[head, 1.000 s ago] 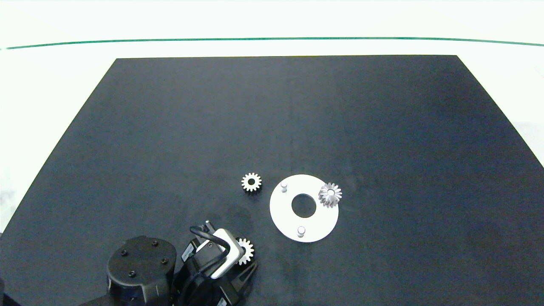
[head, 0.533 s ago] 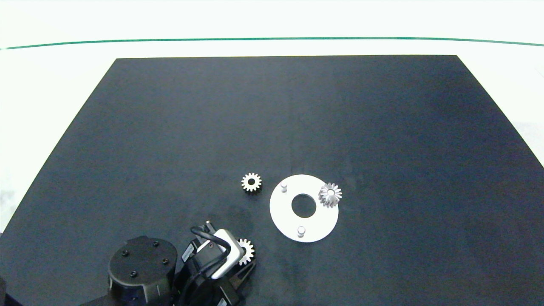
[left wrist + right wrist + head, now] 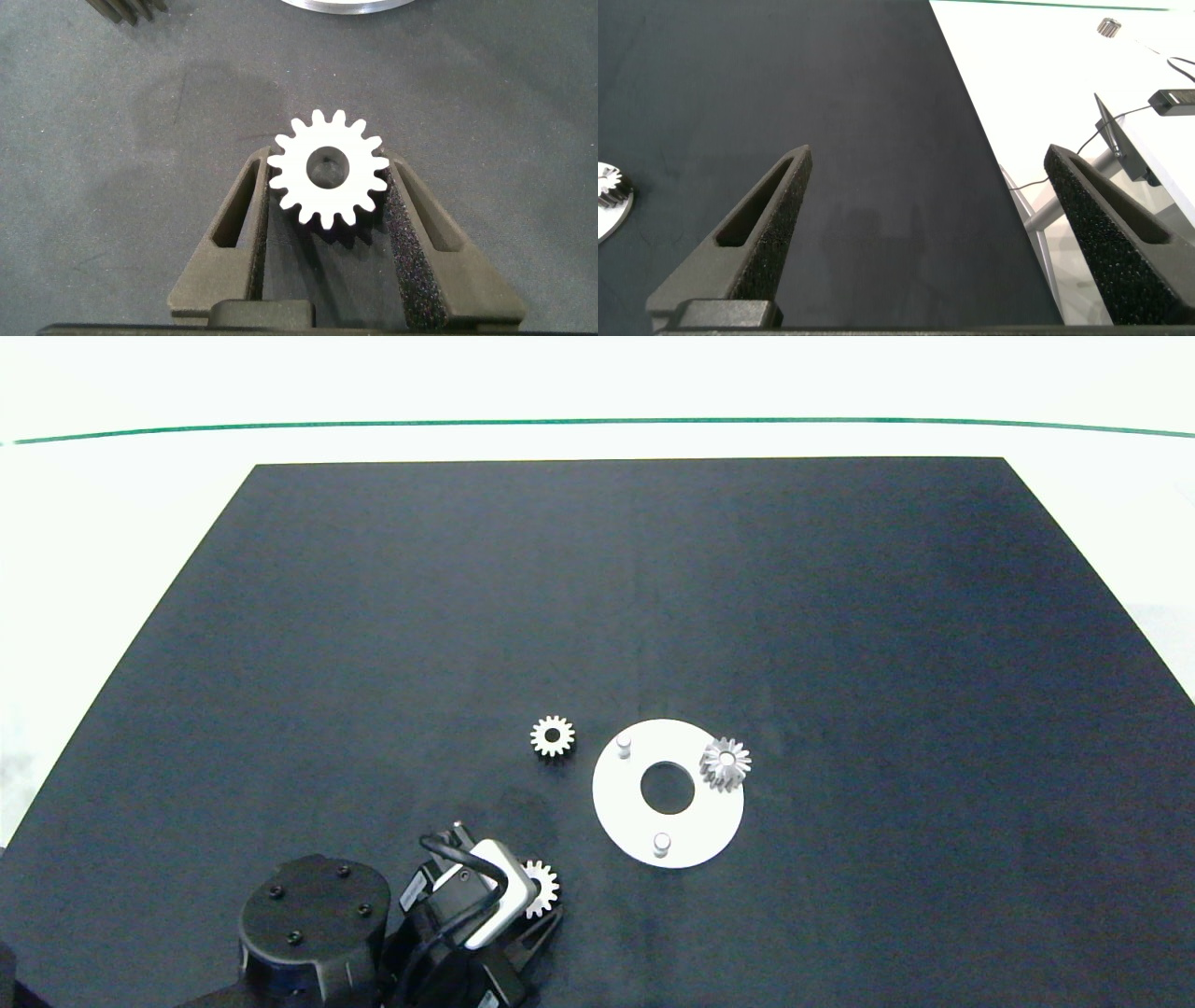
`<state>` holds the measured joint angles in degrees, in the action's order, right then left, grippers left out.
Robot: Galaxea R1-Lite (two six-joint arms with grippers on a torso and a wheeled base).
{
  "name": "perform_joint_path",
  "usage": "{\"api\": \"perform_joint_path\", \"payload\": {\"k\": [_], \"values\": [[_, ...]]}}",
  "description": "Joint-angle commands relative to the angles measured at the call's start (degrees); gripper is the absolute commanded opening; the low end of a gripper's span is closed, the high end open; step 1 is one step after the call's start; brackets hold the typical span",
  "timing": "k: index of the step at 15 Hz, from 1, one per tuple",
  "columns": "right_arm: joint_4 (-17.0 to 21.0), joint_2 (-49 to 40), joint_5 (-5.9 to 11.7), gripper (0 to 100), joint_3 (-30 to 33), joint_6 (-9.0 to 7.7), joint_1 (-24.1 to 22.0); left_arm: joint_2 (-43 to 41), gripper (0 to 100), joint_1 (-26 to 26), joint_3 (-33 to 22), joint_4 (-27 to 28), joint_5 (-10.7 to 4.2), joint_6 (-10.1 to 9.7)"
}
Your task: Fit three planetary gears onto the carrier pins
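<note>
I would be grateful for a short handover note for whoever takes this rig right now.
Left end effector: low at the near edge of the mat, fingers shut on one planetary gear.
Right end effector: open, idle, off to the mat's right side, out of the head view.
White disc: one gear sits on the right pin.
Two carrier pins bare: far-left, near.
Third gear lies flat on the mat, left of the disc.
Done: one gear. Left: two.
</note>
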<state>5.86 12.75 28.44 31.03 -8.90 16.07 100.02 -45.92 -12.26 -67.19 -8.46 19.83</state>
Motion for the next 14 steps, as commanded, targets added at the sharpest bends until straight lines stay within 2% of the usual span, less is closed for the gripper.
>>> {"api": "perform_joint_path", "payload": {"k": [1,2,4,7,9,13,14], "values": [[0.0,0.3,0.12,100,0.0,-0.07,0.0,-0.5,19,-0.5,-0.7,-0.2,-0.07,0.12],[0.0,0.3,0.12,100,-0.1,-0.07,0.0,-1.0,19,-0.9,-1.1,-0.1,-0.15,0.12],[0.0,0.3,0.04,100,-0.3,-0.07,0.0,-1.8,19,-3.1,-1.5,0.1,-1.3,0.12],[0.0,0.3,-0.05,100,-0.3,-0.07,0.0,-2.6,19,-6.3,-2.8,0.7,-1.56,0.29],[0.0,0.3,-0.49,100,-0.4,-0.07,-0.1,-2.9,19,-7.5,-5.0,1.9,-1.65,1.61],[0.0,0.4,-0.49,100,-0.5,-0.07,-0.1,-5.5,19,-7.6,-13.3,14.0,-1.74,1.87],[0.0,0.4,-0.49,100,-0.5,-0.07,-0.2,-5.6,19,-7.6,-14.8,15.4,-1.74,1.87]]}}
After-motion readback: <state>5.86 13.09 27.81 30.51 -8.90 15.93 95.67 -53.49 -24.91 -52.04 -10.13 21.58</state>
